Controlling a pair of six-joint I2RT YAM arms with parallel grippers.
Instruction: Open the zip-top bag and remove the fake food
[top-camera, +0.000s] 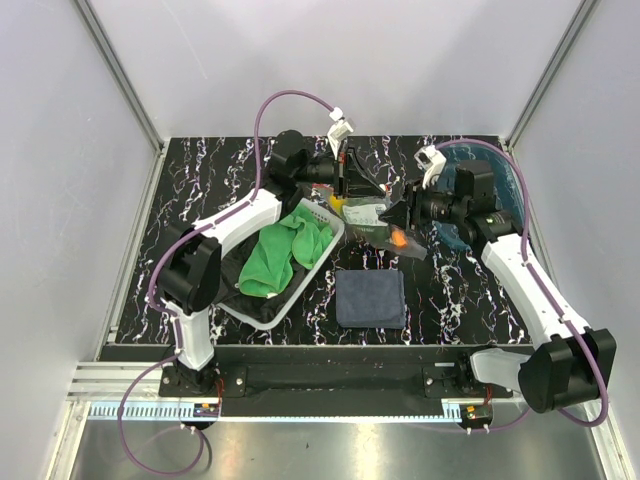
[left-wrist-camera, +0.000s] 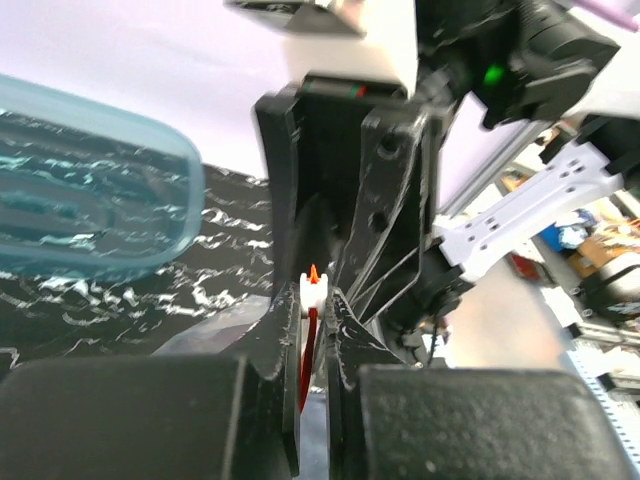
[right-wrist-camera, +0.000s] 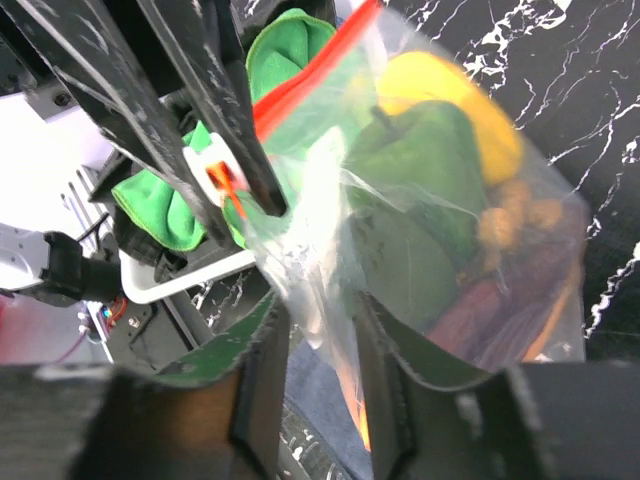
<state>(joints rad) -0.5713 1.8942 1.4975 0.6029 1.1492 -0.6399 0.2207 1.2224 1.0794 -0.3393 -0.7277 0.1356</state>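
Observation:
The zip-top bag (top-camera: 372, 218) hangs between my two grippers above the table. In the right wrist view the bag (right-wrist-camera: 330, 230) holds the fake food: a yellow lemon-like piece (right-wrist-camera: 455, 85), a green vegetable piece (right-wrist-camera: 420, 150) and small brown balls (right-wrist-camera: 510, 215). My left gripper (top-camera: 345, 190) is shut on the white zip slider (left-wrist-camera: 313, 288) at the end of the orange-red zip strip (right-wrist-camera: 310, 75). My right gripper (top-camera: 397, 222) is partly open around a bunch of the bag's clear plastic just below the slider (right-wrist-camera: 215, 170). In the wrist views the left gripper (left-wrist-camera: 313, 305) and right gripper (right-wrist-camera: 318, 320) are close together.
A white basket (top-camera: 262, 320) with a green cloth (top-camera: 285, 250) sits left of the bag. A dark blue cloth (top-camera: 370, 298) lies in front of it. A translucent blue tray (top-camera: 502, 172) stands at the back right, also in the left wrist view (left-wrist-camera: 90, 210).

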